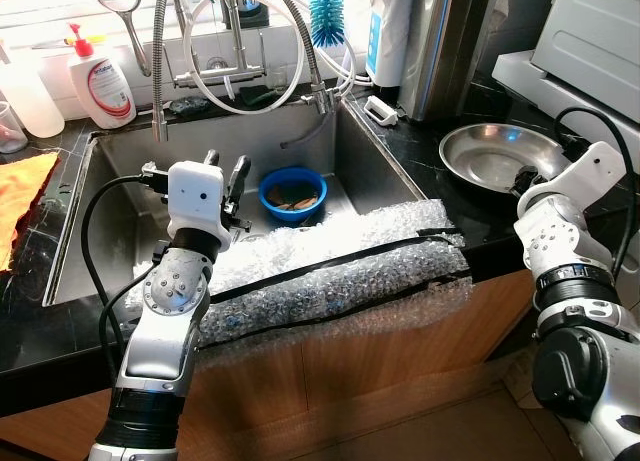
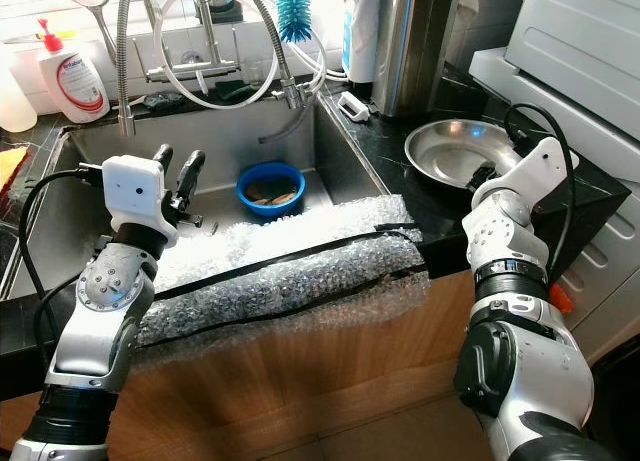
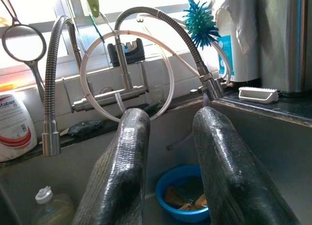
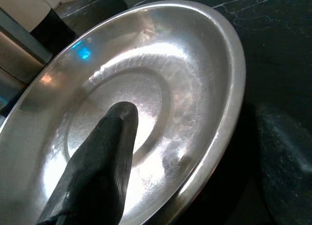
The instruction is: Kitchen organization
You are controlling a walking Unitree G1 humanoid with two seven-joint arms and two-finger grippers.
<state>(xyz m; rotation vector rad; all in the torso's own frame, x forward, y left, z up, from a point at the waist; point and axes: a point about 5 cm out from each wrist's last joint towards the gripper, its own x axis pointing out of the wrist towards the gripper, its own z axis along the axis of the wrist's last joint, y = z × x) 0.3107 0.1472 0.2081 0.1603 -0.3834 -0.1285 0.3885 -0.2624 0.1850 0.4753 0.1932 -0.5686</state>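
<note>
A blue bowl point(image 1: 292, 194) with brownish scraps in it sits on the floor of the steel sink point(image 1: 120, 161). My left gripper point(image 1: 226, 171) hovers over the sink just left of that bowl, open with nothing between its fingers point(image 3: 122, 171). On the black counter to the right lies a wide steel bowl point(image 1: 495, 151). My right gripper point(image 4: 204, 127) is open at its near rim. One finger point(image 4: 107, 161) is inside the bowl and the other rests outside on the counter.
Bubble wrap point(image 1: 330, 271) taped with black strips covers the sink's front edge. Faucet hoses point(image 1: 290, 31), a blue brush point(image 1: 325, 11) and a soap bottle point(image 1: 100, 81) line the back. An orange cloth point(image 1: 20, 196) lies far left. A steel canister point(image 1: 455, 41) and white appliance point(image 1: 590, 31) stand right.
</note>
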